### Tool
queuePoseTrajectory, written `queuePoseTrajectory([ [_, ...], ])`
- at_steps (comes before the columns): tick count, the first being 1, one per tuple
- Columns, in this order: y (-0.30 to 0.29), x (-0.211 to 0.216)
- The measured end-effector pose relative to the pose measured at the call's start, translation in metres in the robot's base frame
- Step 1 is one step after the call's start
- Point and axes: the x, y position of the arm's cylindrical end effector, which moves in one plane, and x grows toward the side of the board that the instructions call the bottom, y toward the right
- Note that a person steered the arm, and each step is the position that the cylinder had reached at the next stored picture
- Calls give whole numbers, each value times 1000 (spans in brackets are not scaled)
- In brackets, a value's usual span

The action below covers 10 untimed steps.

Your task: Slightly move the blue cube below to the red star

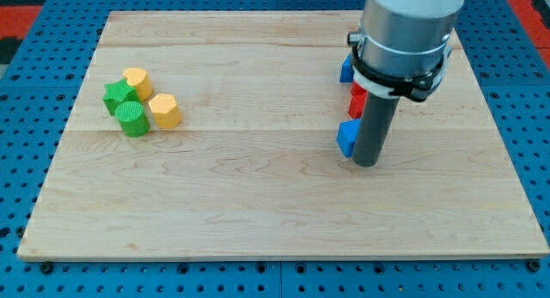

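A blue cube (347, 137) lies on the wooden board at the view's right of centre. My tip (367, 163) rests on the board touching the cube's right side, slightly lower in the view. Just above the cube a red block (357, 100) shows partly behind the rod; its shape cannot be made out. Another blue block (346, 69) sits above that, mostly hidden by the arm.
At the view's left stands a cluster: a green star-like block (119, 95), a green cylinder (132, 118), a yellow heart-shaped block and a yellow hexagonal block (164, 110). The wooden board (258, 203) lies on a blue pegboard.
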Motion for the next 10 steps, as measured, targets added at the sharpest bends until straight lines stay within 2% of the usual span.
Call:
queuePoseTrajectory([
  [2, -84, -2],
  [3, -84, -33],
  [5, -35, -37],
  [8, -26, -37],
  [9, -56, -36],
  [10, -122, -30],
])
